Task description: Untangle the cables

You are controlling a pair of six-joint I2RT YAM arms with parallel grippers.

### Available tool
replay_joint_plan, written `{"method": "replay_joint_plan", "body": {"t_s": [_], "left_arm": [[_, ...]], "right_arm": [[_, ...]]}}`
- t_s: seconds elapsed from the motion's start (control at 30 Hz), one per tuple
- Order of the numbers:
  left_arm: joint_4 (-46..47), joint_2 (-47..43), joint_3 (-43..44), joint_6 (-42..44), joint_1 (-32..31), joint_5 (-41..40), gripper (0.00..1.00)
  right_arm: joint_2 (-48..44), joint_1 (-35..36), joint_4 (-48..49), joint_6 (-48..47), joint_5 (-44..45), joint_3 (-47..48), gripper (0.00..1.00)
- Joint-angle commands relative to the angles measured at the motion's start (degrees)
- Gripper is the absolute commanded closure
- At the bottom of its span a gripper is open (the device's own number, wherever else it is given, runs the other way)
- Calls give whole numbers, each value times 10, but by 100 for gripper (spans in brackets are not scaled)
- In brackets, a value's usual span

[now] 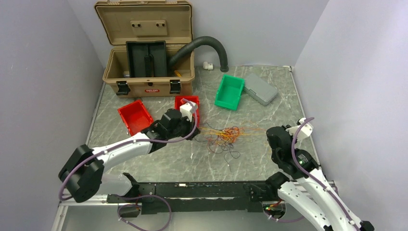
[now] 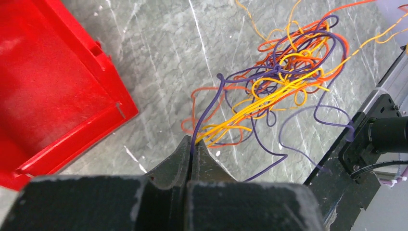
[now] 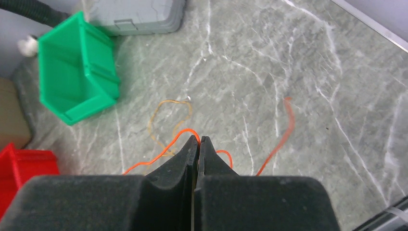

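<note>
Tangle of hair-thin orange, yellow and dark purple cables [image 1: 226, 137] sits mid-table on the grey marble-pattern tabletop [image 1: 192, 161], between the two arms. Left gripper [image 2: 193, 144] at the tangle's left edge, fingers clenched on a dark purple strand [image 2: 206, 113] running up into the knot. Yellow strands reach the tips too; can't tell if they're pinched. Right gripper [image 3: 198, 140] right of the pile, fingers clamped together, nipping a single orange strand [image 3: 166, 151] looped across the tips. Loose tail of that strand hangs above the marble. Red plastic bin [image 2: 57, 96] just beside the left gripper. Green plastic bin [image 1: 229, 91] and flat grey case [image 1: 261, 89] behind the tangle, touching. Open tan toolbox [image 1: 144, 53] back left, black ribbed hose [image 1: 202, 45] arching from it to the table.
</note>
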Motion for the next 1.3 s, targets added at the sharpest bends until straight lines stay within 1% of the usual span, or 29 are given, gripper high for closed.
{"method": "replay_joint_plan", "body": {"t_s": [0.0, 0.03, 0.1, 0.13, 0.17, 0.23, 0.33, 0.37, 0.4, 0.47, 0.5, 0.53, 0.57, 0.6, 0.7, 0.83, 0.93, 1.07, 1.17, 1.27], "left_arm": [[-42, -56, -2, 29, 5, -46, 100], [-44, -63, -2, 35, 5, -35, 100], [-35, -72, -4, 58, 5, 27, 100], [-30, -73, -4, 64, 5, 59, 100], [-26, -74, -4, 65, 3, 81, 100], [-20, -73, -6, 67, -2, 104, 100], [-27, -69, -11, 67, -11, 96, 99], [-32, -67, -12, 67, -13, 93, 93], [-38, -66, -12, 66, -15, 86, 81], [-54, -72, -15, 67, -25, 58, 45], [-59, -79, -18, 70, -33, 42, 35], [-60, -85, -18, 76, -38, 25, 28], [-60, -89, -17, 80, -43, 12, 24], [-68, -89, -13, 84, -46, 7, 23], [-85, -73, 11, 98, -48, 1, 21], [-68, -19, 41, 104, -49, 9, 23], [-48, 42, 71, 104, -49, 35, 24], [-46, 120, 113, 102, -49, 51, 25], [-46, 164, 130, 103, -49, 63, 29], [-32, 198, 134, 100, -48, 92, 38]], "right_arm": [[34, -2, -35, 33, 46, 24, 100], [37, -2, -14, 8, 25, 17, 94], [38, -2, 48, -62, -46, 2, 28], [36, -2, 89, -123, -124, -9, 5], [35, -2, 127, -166, -183, -19, 1], [29, -2, 197, -226, -293, -45, 0], [40, -2, 264, -274, -419, -81, 8], [53, -1, 273, -276, -438, -86, 10], [69, -1, 280, -279, -453, -88, 11], [107, -2, 294, -290, -480, -91, 13], [125, -1, 301, -295, -487, -91, 14], [140, 0, 311, -298, -499, -91, 15], [152, 0, 322, -300, -509, -93, 16], [163, 0, 337, -301, -516, -95, 16], [196, 0, 388, -306, -555, -99, 19], [252, 5, 441, -311, -613, -95, 20], [292, 10, 473, -312, -628, -99, 20], [338, 17, 518, -293, -623, -114, 22], [364, 25, 562, -272, -616, -136, 27], [390, 31, 600, -254, -606, -153, 39]]}}
